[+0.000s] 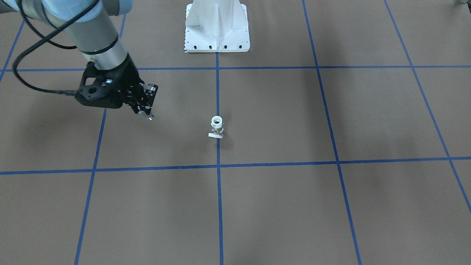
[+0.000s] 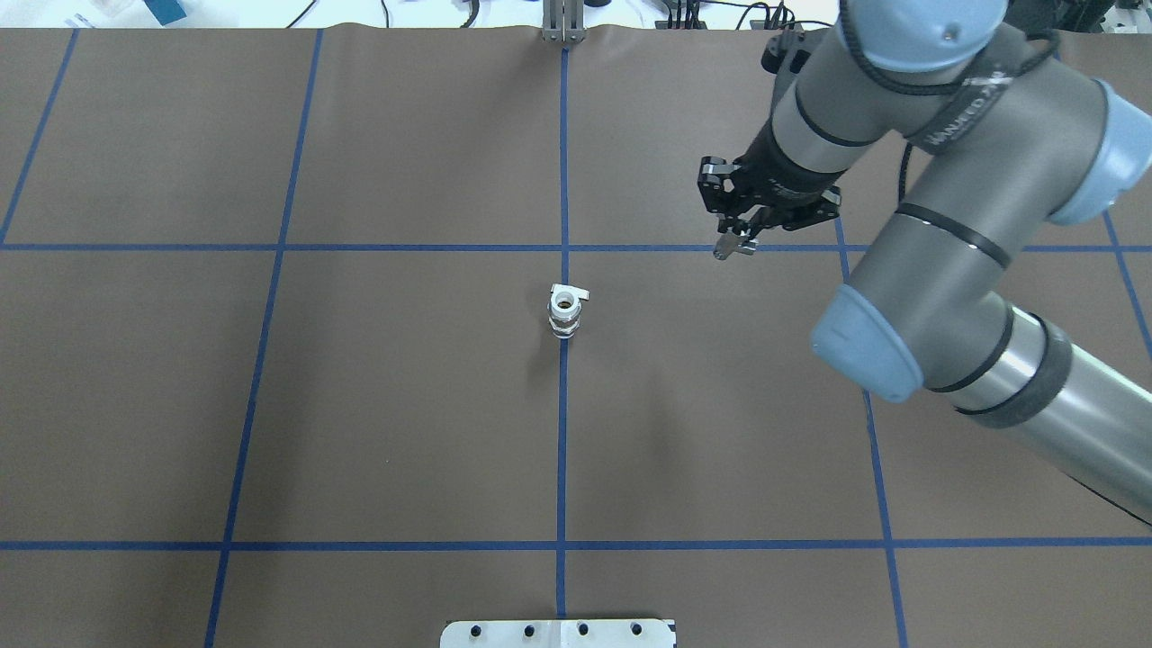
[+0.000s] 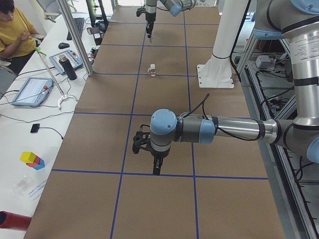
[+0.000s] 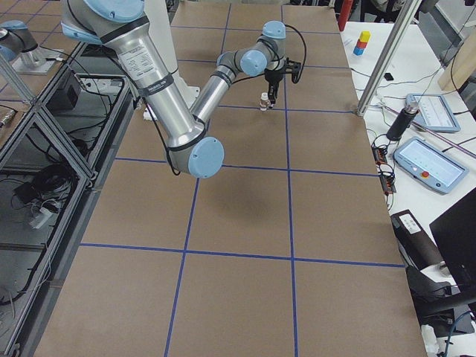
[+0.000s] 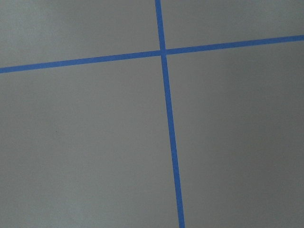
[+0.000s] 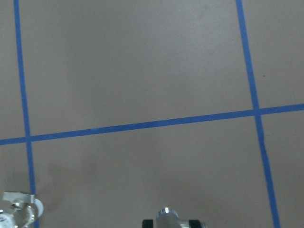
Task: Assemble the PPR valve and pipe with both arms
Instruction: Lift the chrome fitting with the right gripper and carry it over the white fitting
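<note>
Since the valve [image 1: 217, 127] stands upright on its own on the blue centre line [image 2: 562, 450] of the worktop [image 2: 405, 405], with neither arm touching it, this looks like the reach-in step, with no joining started. The right end effector likely holds a separate pipe, and the valve is too small to say whether a pipe stub already sits in it. The right end effector [image 2: 733, 249] hovers near the valve, off to the robot's right of it and a bit further from the robot's base, fingers pointing down and drawn together on a small piece. The left end effector [image 3: 156, 167] is well apart from the valve, way off on the robot's left. Whether its fingers are apart or together can't be told, since only the side camera catches it. Best guess for the next move: the right one slides over the valve and comes down square on the body, clear of the little handle, since a tall narrow piece like that would probably tip from a nudge
</note>
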